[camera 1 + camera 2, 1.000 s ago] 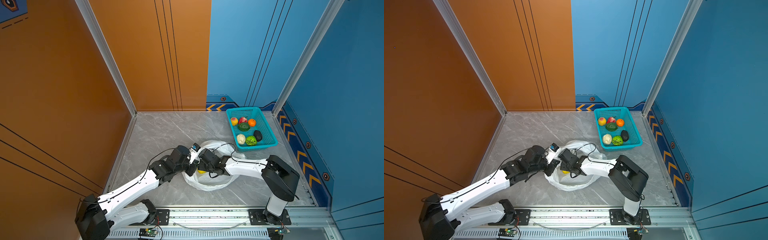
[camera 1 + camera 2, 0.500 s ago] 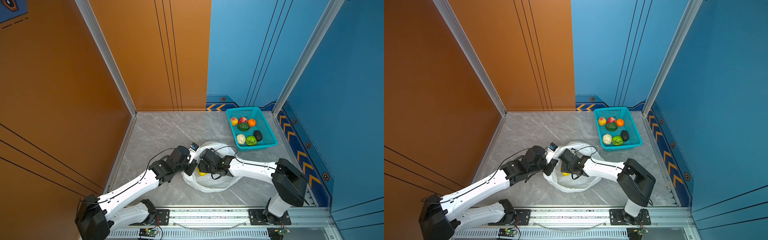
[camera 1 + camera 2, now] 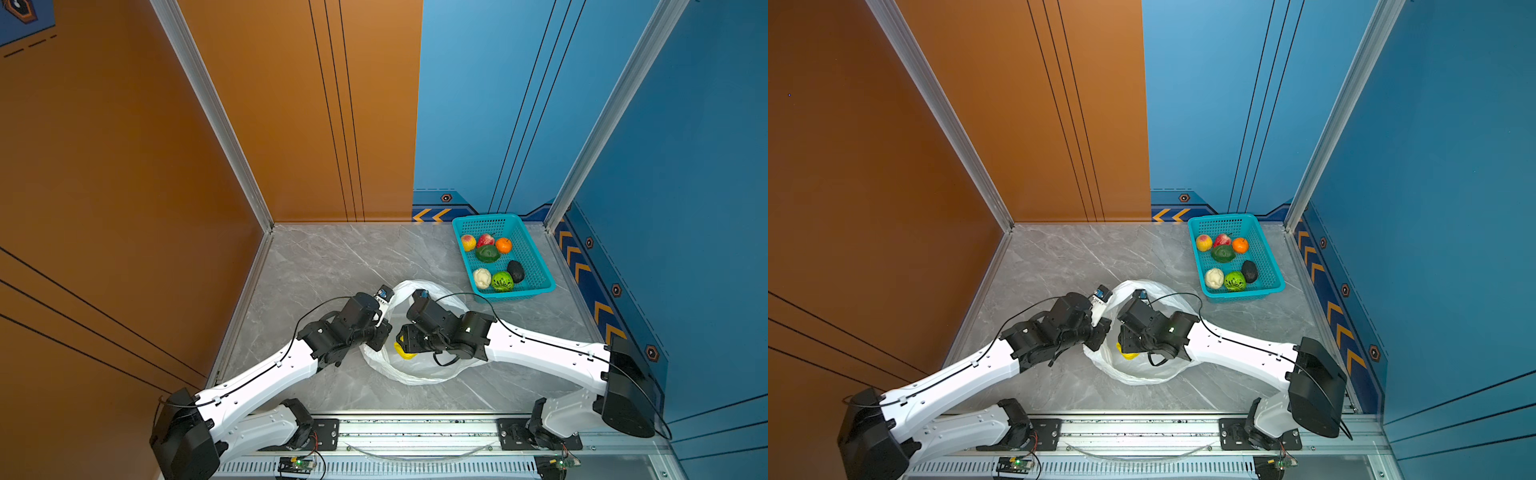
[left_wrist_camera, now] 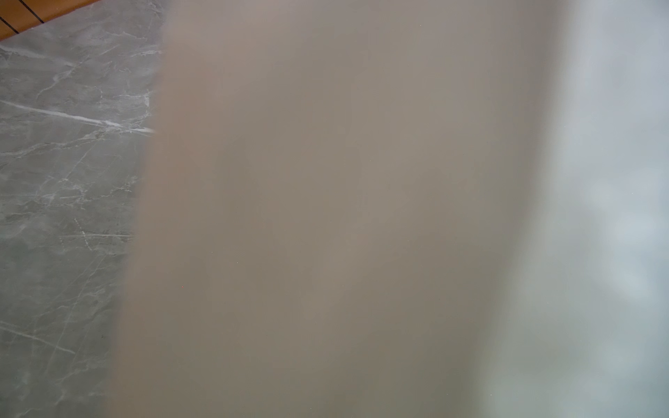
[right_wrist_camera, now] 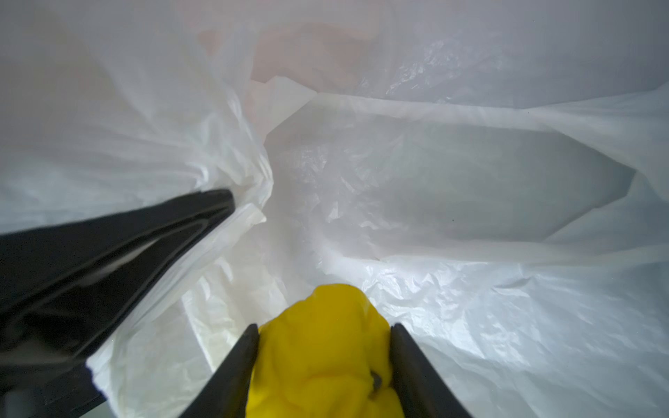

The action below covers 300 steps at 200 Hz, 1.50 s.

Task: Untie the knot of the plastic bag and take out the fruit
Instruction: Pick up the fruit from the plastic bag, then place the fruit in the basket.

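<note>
The white plastic bag [image 3: 415,370] [image 3: 1142,370] lies with its mouth wide open in the middle of the floor in both top views. My right gripper [image 5: 324,327] [image 3: 402,340] reaches into it, shut on a yellow fruit [image 5: 322,362] [image 3: 404,352] [image 3: 1127,354]. My left gripper [image 3: 381,333] [image 3: 1100,332] is shut on the bag's left rim. One of its black fingers [image 5: 144,235] shows in the right wrist view, pinching the film. Blurred plastic [image 4: 325,217] fills the left wrist view. The knot does not show.
A teal basket [image 3: 536,266] [image 3: 1266,266] stands at the back right and holds several pieces of fruit. Orange and blue walls close in the grey marble floor [image 3: 332,257]. The arms' rail [image 3: 415,432] runs along the front edge.
The right arm's rear link has swung out to the right and lower. Its gripper stays in the bag with the yellow fruit. The left gripper has moved slightly to the left.
</note>
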### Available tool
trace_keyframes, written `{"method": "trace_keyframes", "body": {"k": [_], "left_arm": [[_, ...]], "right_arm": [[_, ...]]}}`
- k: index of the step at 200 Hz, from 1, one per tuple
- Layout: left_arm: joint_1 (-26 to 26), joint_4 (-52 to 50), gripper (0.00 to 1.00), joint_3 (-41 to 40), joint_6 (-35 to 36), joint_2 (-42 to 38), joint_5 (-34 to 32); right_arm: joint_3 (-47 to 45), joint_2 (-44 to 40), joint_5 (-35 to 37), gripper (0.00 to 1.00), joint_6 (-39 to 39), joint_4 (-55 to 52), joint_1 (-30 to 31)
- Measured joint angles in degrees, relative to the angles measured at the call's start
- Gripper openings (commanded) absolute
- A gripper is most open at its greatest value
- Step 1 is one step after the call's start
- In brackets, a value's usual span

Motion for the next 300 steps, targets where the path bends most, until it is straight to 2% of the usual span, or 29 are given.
{"method": "trace_keyframes", "body": {"k": [71,94,146,210,255,300], "left_arm": [[0.04,-0.76,0.00,0.00,-0.90,-0.28,-1.70],[0.04,-1.27,0.00,-0.02,-0.94,-1.18,-1.90],[0.04,-1.31,0.00,-0.24,-1.14,-2.14,-2.12],[0.09,-1.29,0.00,-1.16,-1.53,-2.34,-2.86],[0.52,-1.27,0.00,-1.27,-1.57,-3.37,-3.17],[0.70,-1.29,0.00,-2.19,-2.05,-3.80,-3.39]], "right_arm": [[5.57,-4.90,-3.32,0.49,-1.18,-6.12,0.00],[8.50,-6.71,-4.83,0.49,-2.05,-8.07,-2.21],[16.94,-7.91,-10.36,0.48,-5.86,-9.46,-17.94],[17.64,-5.57,-12.94,0.49,-8.79,-5.86,-39.04],[17.42,2.82,-10.64,0.48,-12.15,-0.35,-50.73],[18.73,16.85,-7.02,0.49,-15.23,3.34,-57.64]]}}
